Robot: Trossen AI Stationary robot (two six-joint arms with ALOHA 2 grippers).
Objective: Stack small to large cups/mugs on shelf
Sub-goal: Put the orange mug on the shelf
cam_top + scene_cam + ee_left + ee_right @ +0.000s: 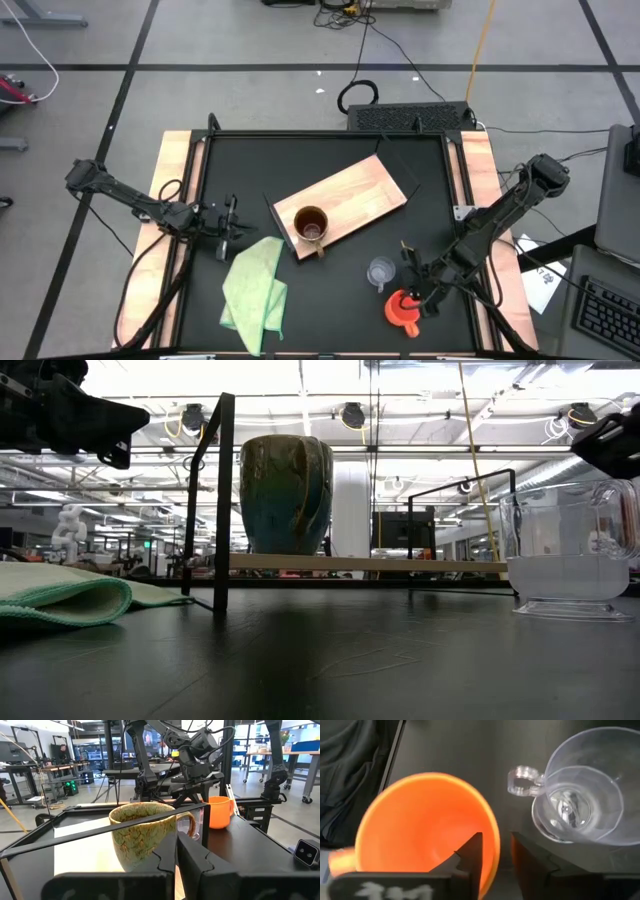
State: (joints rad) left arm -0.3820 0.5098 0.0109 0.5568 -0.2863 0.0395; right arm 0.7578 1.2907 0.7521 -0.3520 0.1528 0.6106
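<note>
Black table [330, 270], right end effector [496, 851] slightly parted over orange-red mug [427, 827] rim, seemingly not pinching, glass cup [582, 810] beside.

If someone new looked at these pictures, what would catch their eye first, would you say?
Probably the orange-red mug, bright against the black table near its front right, with the right gripper straddling its rim. Next, the brown mug on the light-wood shelf at mid-table, and the clear glass cup beside the orange one.
</note>
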